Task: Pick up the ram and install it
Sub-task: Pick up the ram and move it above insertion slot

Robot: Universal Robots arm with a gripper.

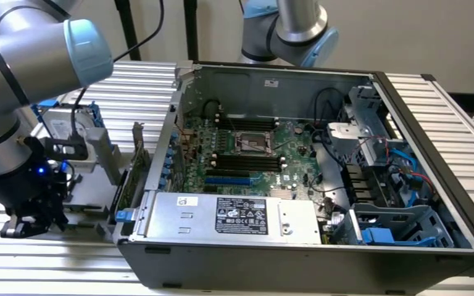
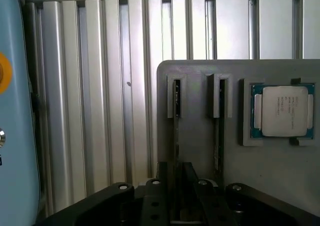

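Gripper [image 2: 178,193] nearest the lens in the wrist view: black body and linkage low over a grey holder [image 2: 197,136] that lies on the slatted table [image 2: 100,111]. Open or closed: partly open.

Ram [image 2: 176,98]: thin stick on edge in a holder slot, the slot nearest the holder edge that borders bare table. It runs straight in under the gripper's midline. Seated in the slot, not lifted. Whether the gripper touches it: cannot tell.

Second stick [image 2: 220,98] in the parallel slot, between the ram and a processor [image 2: 282,111] sitting in its own pocket.

Step in hand, as I read it: the pick-up, at the lining-up stage over the ram; install not begun. The grasp calls for staying centred on the thin edge, closing on the two flat faces clear of the second stick nearby, and a pull straight out along the slot so the board does not bind.

The wrist view gives the ram's line-up with the gripper. The exterior view gives the layout: arm [image 1: 23,74] bent down at the exterior view's left, gripper [image 1: 29,222] low over the table outside the open computer case [image 1: 303,259]. Memory slots [image 1: 245,161] lie dark on the motherboard inside, well apart from the gripper.
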